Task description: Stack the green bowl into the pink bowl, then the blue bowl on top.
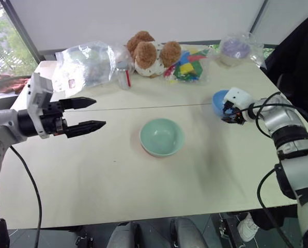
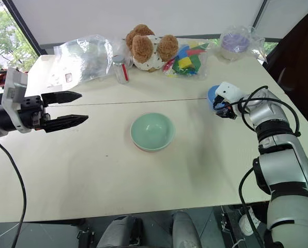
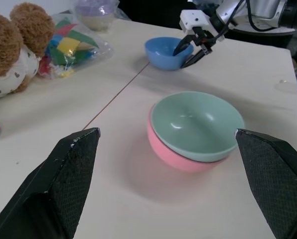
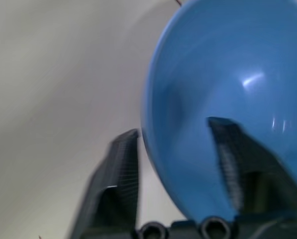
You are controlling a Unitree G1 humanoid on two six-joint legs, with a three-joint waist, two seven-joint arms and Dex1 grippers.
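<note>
The green bowl (image 1: 162, 135) sits nested inside the pink bowl (image 3: 173, 157) at the middle of the table. Only a thin pink edge shows beneath it. The blue bowl (image 1: 218, 102) stands apart at the right, near the table's seam. My right gripper (image 3: 181, 57) is closing on the blue bowl's near rim, one finger inside (image 4: 228, 149) and one against the outer wall. My left gripper (image 1: 99, 112) hovers above the table's left side, open with nothing between its fingers, pointing toward the nested bowls.
Along the far edge lie a crumpled clear bag (image 1: 87, 64), a small jar (image 1: 124, 75), a brown teddy bear (image 1: 149, 51), a bag of coloured blocks (image 1: 187, 66) and a bagged purple bowl (image 1: 235, 49). A dark object (image 1: 298, 51) stands beyond the right edge.
</note>
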